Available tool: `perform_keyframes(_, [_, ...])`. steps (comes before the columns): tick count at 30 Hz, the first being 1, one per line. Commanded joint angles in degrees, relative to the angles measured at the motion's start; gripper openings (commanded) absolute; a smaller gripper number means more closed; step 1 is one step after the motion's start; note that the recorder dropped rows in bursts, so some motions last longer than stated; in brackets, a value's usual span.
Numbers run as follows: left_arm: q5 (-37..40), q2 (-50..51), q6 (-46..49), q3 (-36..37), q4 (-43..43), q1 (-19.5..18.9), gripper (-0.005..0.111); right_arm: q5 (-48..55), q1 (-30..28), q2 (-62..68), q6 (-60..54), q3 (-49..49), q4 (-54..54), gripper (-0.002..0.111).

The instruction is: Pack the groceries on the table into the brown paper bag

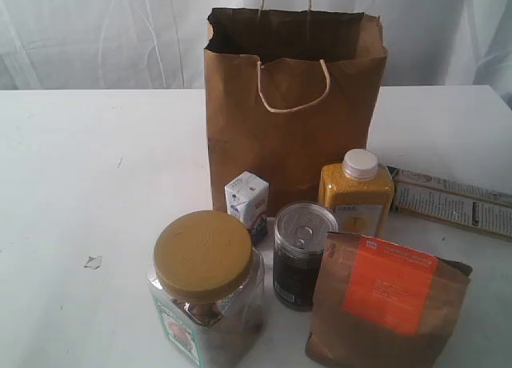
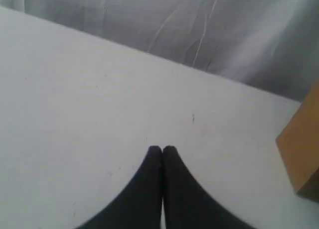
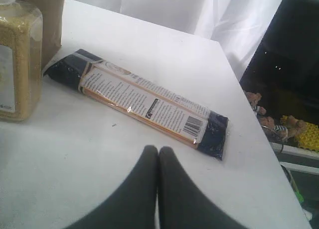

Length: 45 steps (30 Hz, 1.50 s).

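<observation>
The brown paper bag (image 1: 292, 104) stands open and upright at the back middle of the table (image 1: 80, 184). In front of it stand a small white-blue carton (image 1: 247, 200), a white-capped yellow bottle (image 1: 356, 194), a dark silver-topped can (image 1: 303, 254), a yellow-lidded clear jar (image 1: 206, 292) and an orange-labelled brown pouch (image 1: 388, 304). A flat printed box (image 1: 452, 202) lies at the right. Neither arm shows in the exterior view. My left gripper (image 2: 162, 149) is shut and empty over bare tabletop, with the bag's corner (image 2: 301, 149) off to one side. My right gripper (image 3: 158, 149) is shut and empty just short of the flat box (image 3: 144, 102); the bottle (image 3: 17, 59) stands further off.
A small chipped mark (image 1: 94, 262) lies on the tabletop at the left. White curtain hangs behind the table. In the right wrist view the table's edge (image 3: 259, 139) runs close to the box, with dark clutter (image 3: 279, 124) below it.
</observation>
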<state>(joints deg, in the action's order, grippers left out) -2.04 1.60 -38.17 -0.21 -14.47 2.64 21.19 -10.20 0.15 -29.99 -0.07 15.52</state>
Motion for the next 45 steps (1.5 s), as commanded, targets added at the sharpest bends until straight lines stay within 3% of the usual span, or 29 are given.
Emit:
perform_keyframes(1, [-8.9,-0.2,-0.3,0.2,0.8,0.3,0.0,0.0,-0.2,-0.1,0.3,0.1,-0.1,0.0])
perform_keyframes(9, [-36.4,-0.2,16.4,-0.7,4.8,0.3,0.0,0.0,-0.2,-0.1,0.3,0.1,-0.1,0.0])
perform_keyframes(14, [-34.6,1.4,22.2,-6.1,12.5,0.3,0.0,0.0,-0.2,-0.1,0.3,0.1,-0.1,0.0])
perform_keyframes(20, [-34.5,9.8,24.9,-14.6,12.4,0.3,0.0,0.0,-0.2,-0.1,0.3,0.1,-0.1,0.0])
perform_keyframes(25, [-33.7,22.5,23.8,-19.0,7.4,0.3,0.0,0.0,-0.2,-0.1,0.3,0.1,-0.1,0.0])
perform_keyframes(28, [-30.9,30.3,15.9,-20.4,-0.7,0.3,0.0,0.0,-0.2,-0.1,0.3,0.1,-0.1,0.0])
perform_keyframes(35, [-14.3,47.5,-18.1,-23.8,-28.7,0.3,0.0,0.0,-0.2,-0.1,0.3,0.1,-0.1,0.0])
perform_keyframes(39, [-8.3,51.7,-27.8,-23.9,-40.2,0.3,0.0,0.0,-0.2,-0.1,0.3,0.1,-0.1,0.0])
perform_keyframes(42, [-10.2,52.6,-37.4,-23.8,-49.8,0.3,0.0,0.0,-0.2,-0.1,0.3,0.1,-0.1,0.0])
perform_keyframes(45, [-21.3,53.1,-49.7,-23.8,-63.2,0.3,0.0,0.0,-0.2,-0.1,0.3,0.1,-0.1,0.0])
